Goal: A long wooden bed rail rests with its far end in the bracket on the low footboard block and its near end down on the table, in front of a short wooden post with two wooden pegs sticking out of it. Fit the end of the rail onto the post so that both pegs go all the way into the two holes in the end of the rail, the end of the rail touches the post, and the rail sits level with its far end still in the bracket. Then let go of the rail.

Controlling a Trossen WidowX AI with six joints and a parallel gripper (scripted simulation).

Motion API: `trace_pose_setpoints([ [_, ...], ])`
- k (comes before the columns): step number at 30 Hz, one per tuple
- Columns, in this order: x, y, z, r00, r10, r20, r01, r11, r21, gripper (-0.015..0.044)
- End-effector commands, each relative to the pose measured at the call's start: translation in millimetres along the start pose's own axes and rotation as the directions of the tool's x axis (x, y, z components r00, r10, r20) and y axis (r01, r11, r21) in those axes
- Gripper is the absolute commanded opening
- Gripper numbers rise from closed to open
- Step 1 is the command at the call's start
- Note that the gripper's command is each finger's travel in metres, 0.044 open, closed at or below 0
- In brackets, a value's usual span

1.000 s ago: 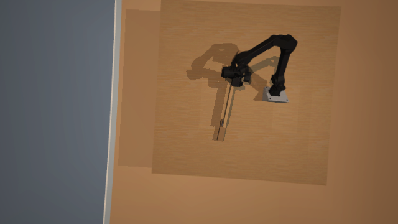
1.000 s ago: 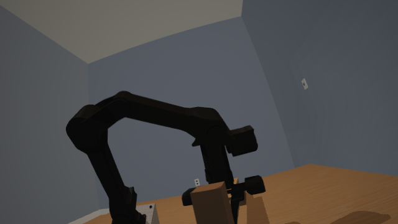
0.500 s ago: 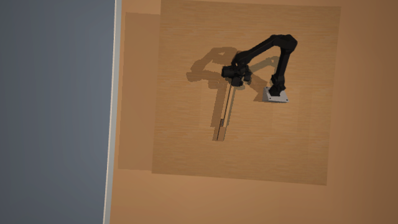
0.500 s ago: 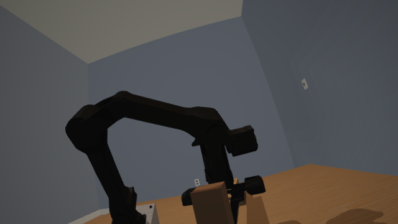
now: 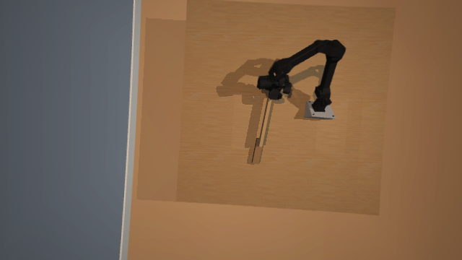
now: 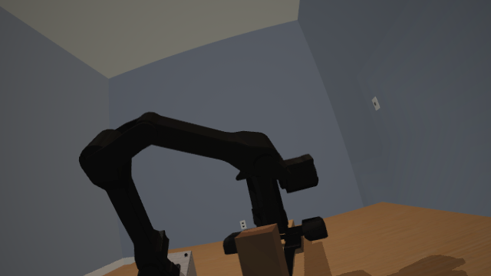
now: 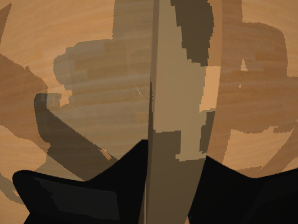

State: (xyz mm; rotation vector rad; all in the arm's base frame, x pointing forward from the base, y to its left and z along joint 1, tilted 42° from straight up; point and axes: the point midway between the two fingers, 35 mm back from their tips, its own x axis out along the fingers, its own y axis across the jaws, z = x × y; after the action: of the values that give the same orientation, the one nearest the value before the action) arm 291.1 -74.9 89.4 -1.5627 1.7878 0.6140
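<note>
Long wdn rail (image 5: 266,119) (image 7: 182,100) gripped; block (image 5: 257,155) nr 1 end; post (image 6: 258,251) upright.

Warm, dim light overhead, hard-edged jagged shadows across the wood, walls in grey gloom.

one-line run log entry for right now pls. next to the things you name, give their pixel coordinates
claw (image 5: 273,94) (image 7: 161,145) shut on wooden bed rail (image 5: 264,119) (image 7: 175,100) | bracket and peg fit: cannot tell | rail not released

Our arm (image 5: 302,54) (image 6: 188,134) arches up from its base and bends down at the wrist, our pincer (image 5: 275,94) (image 6: 274,239) (image 7: 161,145) pointing downward, its fingers closed on the rail
</note>
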Motion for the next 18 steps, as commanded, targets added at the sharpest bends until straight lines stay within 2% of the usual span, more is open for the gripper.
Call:
trace_pose_setpoints([
  [1,-1.5,-0.6,-2.4,1.0,-0.006,-0.004,0.006,1.0,-0.002,0.0],
  [11,-1.2,-0.6,-5.5,1.0,-0.006,-0.004,0.006,1.0,-0.002,0.0],
  [18,0.0,-0.1,-3.6,1.0,-0.001,-0.001,0.001,1.0,0.001,0.0184],
])
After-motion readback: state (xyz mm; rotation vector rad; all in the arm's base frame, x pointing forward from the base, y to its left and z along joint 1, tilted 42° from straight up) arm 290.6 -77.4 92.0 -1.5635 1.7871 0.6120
